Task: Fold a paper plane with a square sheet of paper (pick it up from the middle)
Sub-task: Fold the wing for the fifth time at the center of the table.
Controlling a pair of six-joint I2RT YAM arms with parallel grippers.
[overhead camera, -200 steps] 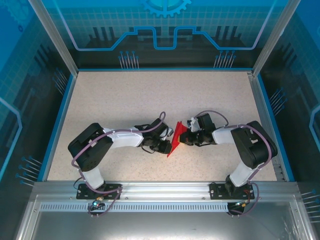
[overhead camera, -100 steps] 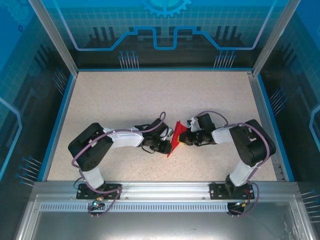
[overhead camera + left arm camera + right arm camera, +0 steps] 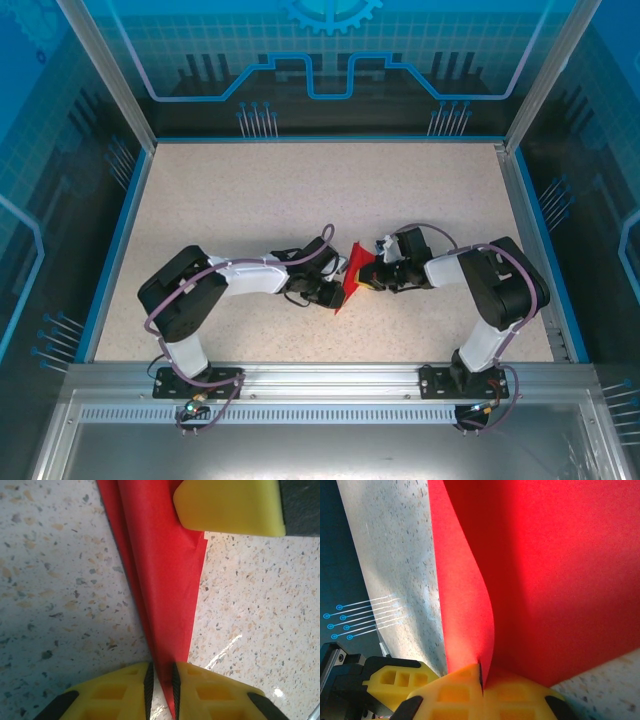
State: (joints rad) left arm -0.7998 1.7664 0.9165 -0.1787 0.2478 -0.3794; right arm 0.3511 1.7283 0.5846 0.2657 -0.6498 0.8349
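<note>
- Near the middle of the speckled table, the red sheet of paper stood on edge between the two arms, folded into a narrow, creased strip.
- The right gripper was clamped on the paper, which rose straight out of the seam between its yellow fingers.
- The left gripper had its pads a narrow slit apart with the paper's folded edge running between them; whether they pinched it could not be told.

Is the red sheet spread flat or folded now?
Folded: the red sheet shows lengthwise creases and overlapping layers, tapering to a point between the left fingers. The right fingers pinch it.
</note>
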